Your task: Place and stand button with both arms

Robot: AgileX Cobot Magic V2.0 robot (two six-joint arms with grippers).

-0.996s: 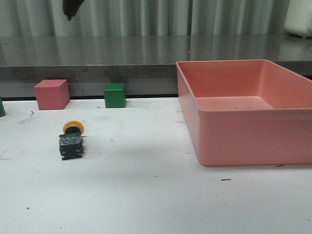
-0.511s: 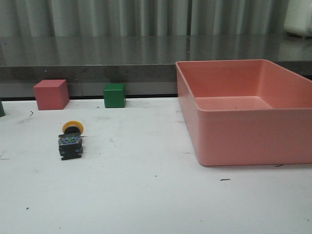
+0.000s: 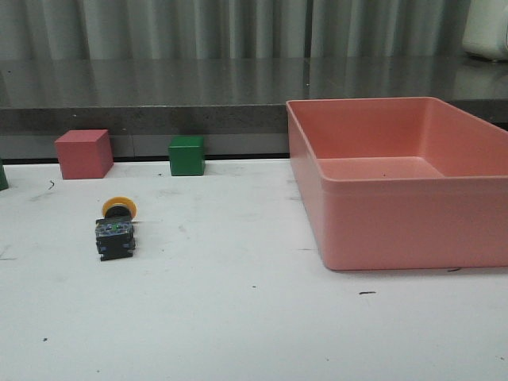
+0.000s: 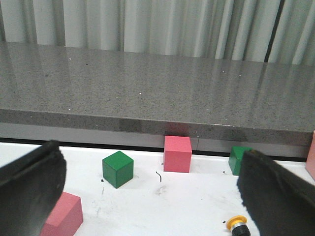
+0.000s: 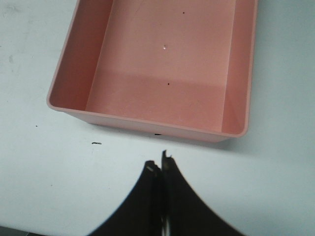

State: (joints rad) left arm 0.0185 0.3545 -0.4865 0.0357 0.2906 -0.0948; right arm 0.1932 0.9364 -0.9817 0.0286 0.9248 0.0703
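Note:
The button (image 3: 116, 227) lies on its side on the white table at the left, yellow cap toward the far side, black body and clear base toward me. Its yellow cap also shows in the left wrist view (image 4: 236, 221), just inside one finger. My left gripper (image 4: 147, 196) is open and empty, fingers wide apart, above the table short of the button. My right gripper (image 5: 161, 164) is shut and empty, over the table just in front of the pink bin's near wall. Neither arm shows in the front view.
A large pink bin (image 3: 397, 238) fills the right side; it is empty in the right wrist view (image 5: 157, 125). A pink cube (image 3: 83, 153) and a green cube (image 3: 186, 155) stand at the back left. The left wrist view shows another green cube (image 4: 117, 168) and another pink cube (image 4: 61, 214).
A dark arm tip at the top left of the front view one second ago has left the view. The button and cubes have not moved.

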